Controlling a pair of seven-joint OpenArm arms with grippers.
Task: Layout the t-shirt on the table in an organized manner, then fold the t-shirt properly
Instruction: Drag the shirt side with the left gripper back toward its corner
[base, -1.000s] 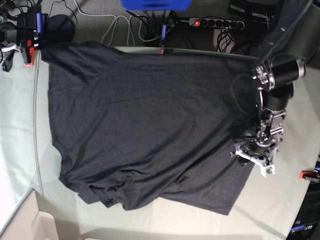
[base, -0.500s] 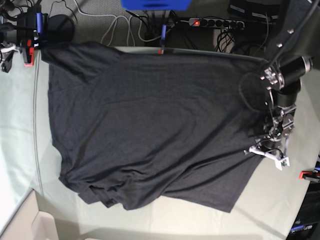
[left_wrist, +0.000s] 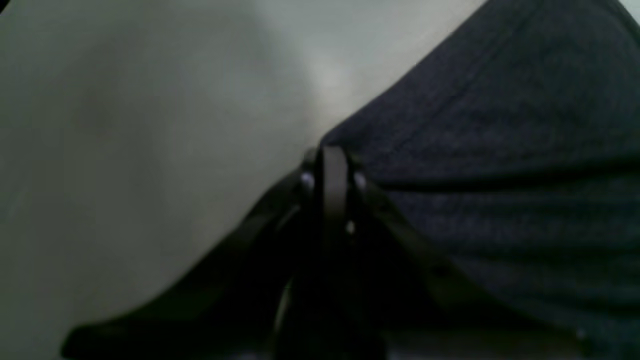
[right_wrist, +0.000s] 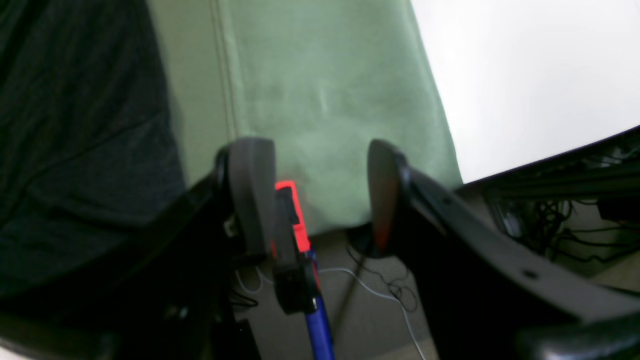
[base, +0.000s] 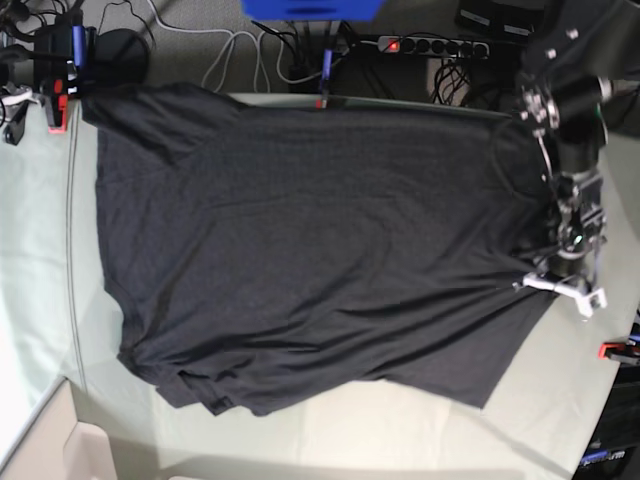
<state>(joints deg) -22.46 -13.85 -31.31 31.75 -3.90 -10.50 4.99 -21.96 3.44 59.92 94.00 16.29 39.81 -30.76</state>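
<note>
T-shirt (base: 300, 250) spread plain side up on table (base: 40, 250) | left gripper (left_wrist: 327, 165) pinched on its hem | right gripper (right_wrist: 312, 195) gaping, empty | fabric soft, light, limp; grip hems, corners.

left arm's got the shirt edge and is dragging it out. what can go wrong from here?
1. The left gripper is shut on only a thin bit of the shirt's edge; the fabric may slip out mid-pull.
2. The pull makes tension creases near the grip, and the bunched folds at the bottom-left of the base view could stay wrinkled.
3. The grip is near the table edge, by a red clamp; further pulling may drag fabric off the table.
</note>
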